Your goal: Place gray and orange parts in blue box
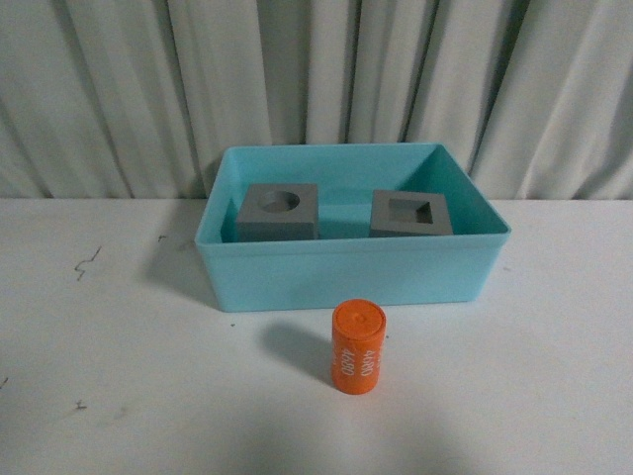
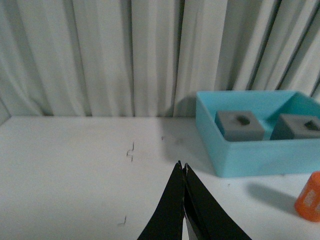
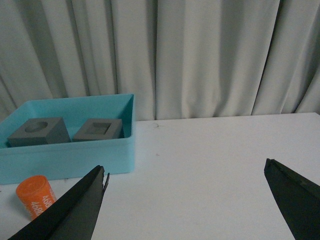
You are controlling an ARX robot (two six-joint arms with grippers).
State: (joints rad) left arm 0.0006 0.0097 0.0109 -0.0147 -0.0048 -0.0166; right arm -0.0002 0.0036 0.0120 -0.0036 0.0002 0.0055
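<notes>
Round-recess gray cube [image 1: 279,211] and square-recess gray cube [image 1: 410,215] sit side by side inside the blue box [image 1: 346,272]. Orange cylinder [image 1: 357,348] stands upright on the desk [image 1: 148,346], just outside the box's near wall. Left pincer [image 2: 183,170]: closed tip to tip, empty. Right pincer [image 3: 185,167]: spread wide, empty.

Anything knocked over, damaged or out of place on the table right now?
Nothing looks damaged or spilled. Both matte gray cubes sit flat inside the turquoise plastic bin; only the orange cylinder stands upright outside, before its front wall.
</notes>
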